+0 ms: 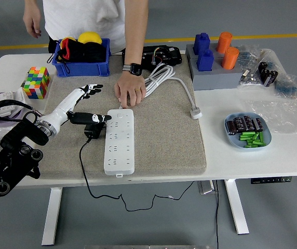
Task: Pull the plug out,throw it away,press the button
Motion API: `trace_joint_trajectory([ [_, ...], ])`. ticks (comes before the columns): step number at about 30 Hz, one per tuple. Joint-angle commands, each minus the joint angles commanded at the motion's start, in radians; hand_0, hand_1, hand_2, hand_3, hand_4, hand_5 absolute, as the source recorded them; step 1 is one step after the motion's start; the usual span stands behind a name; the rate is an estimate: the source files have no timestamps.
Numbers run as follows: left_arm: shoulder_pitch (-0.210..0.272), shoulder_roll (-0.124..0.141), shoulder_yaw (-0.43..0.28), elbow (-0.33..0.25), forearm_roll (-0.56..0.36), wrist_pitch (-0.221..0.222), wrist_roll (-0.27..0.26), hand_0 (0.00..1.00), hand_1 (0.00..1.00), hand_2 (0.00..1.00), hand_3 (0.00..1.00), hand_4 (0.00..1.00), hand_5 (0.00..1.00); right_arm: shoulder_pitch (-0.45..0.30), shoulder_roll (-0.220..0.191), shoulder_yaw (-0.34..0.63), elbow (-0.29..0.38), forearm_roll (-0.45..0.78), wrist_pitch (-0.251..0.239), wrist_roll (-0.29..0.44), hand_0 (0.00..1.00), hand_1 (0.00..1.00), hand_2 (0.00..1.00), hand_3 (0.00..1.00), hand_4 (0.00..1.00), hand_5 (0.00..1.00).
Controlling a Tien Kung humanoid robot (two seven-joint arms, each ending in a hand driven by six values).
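Nearest us, our left arm comes in from the lower left corner and reaches over the white bench [273, 155] onto the grey mat [164, 135]. A black cable [86, 176] hangs off the front edge of the bench and climbs to the black plug [92, 133], which lies on the mat just beside the left edge of the white power strip [120, 141], out of its sockets as far as we can tell. Our left hand [81, 104] sits just above the plug: the thumb points toward the strip's far-left corner region, the other fingers [93, 88] are spread and released, grasping nothing. Our right hand does not show. The strip runs lengthwise away from us, its white cord [161, 78] coiled at the far side of the mat and ending in a loose white plug [196, 112] to the right. A person stands at the far side; one hand [130, 92], with a watch [133, 68] on the wrist, rests fingertips down at the far end of the strip, the other hand [32, 23] hangs near the top left. To the right lies a blue plate [230, 135] with green and dark parts. To the left we see a colourful cube [36, 82], farther back a blue bin [81, 69], and at far right a grey block [216, 78] carrying blue and orange shapes
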Motion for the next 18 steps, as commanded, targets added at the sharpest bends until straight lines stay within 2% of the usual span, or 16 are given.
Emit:
trace_joint_trajectory([
  [7, 0.043, 0.012, -0.121, -0.028, 0.021, 0.008, -0.002, 0.874, 0.915, 0.880, 0.913, 0.982, 0.279, 0.001, -0.001, 0.002, 0.000, -0.001, -0.001, 0.001, 0.725, 0.674, 0.664, 0.659, 0.764, 0.632],
  [18, 0.124, 0.006, -0.280, -0.034, 0.050, 0.012, 0.008, 0.868, 0.887, 0.859, 0.901, 0.972, 0.272, 0.016, -0.009, -0.007, 0.001, 0.001, -0.001, 0.001, 0.725, 0.673, 0.664, 0.657, 0.764, 0.634],
])
